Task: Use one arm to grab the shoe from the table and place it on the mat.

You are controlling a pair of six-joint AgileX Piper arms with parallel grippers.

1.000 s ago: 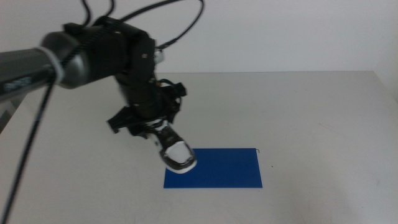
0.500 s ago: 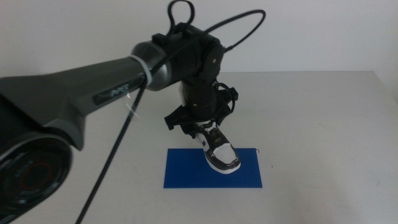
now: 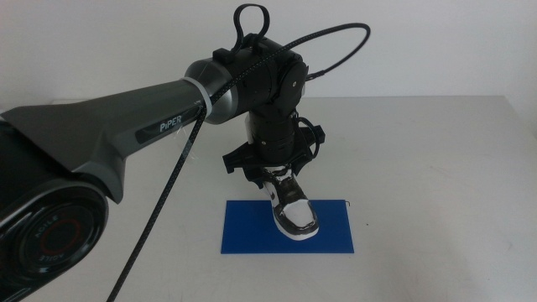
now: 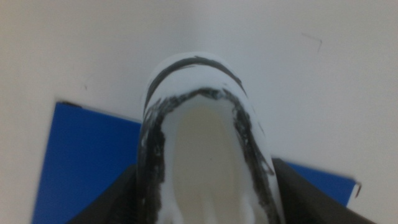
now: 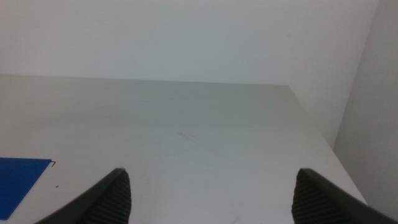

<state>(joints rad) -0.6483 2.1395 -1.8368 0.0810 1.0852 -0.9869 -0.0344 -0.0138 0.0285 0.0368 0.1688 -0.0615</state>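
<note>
The left arm [image 3: 168, 117] reaches in over the table [image 3: 436, 151] and holds the black and white shoe [image 3: 292, 208] toe-down over the blue mat [image 3: 336, 231]. My left gripper [image 3: 270, 170] is shut on the shoe's heel end, and the toe points at the mat's middle. I cannot tell whether the toe touches the mat. In the left wrist view the shoe [image 4: 202, 143] fills the middle between the jaws, with the mat [image 4: 81, 162] behind it. My right gripper [image 5: 211, 196] stands open over the bare table, away from the shoe.
The off-white table [image 5: 205, 124] stretches around the mat, with its right edge [image 5: 317, 130] near a pale wall. A black cable [image 3: 336, 38] loops above the left arm's wrist. A corner of the mat [image 5: 18, 177] shows in the right wrist view.
The left arm has swung right and carried the shoe from the mat's left end to above its middle, then lowered it slightly. The right gripper has not visibly moved.
</note>
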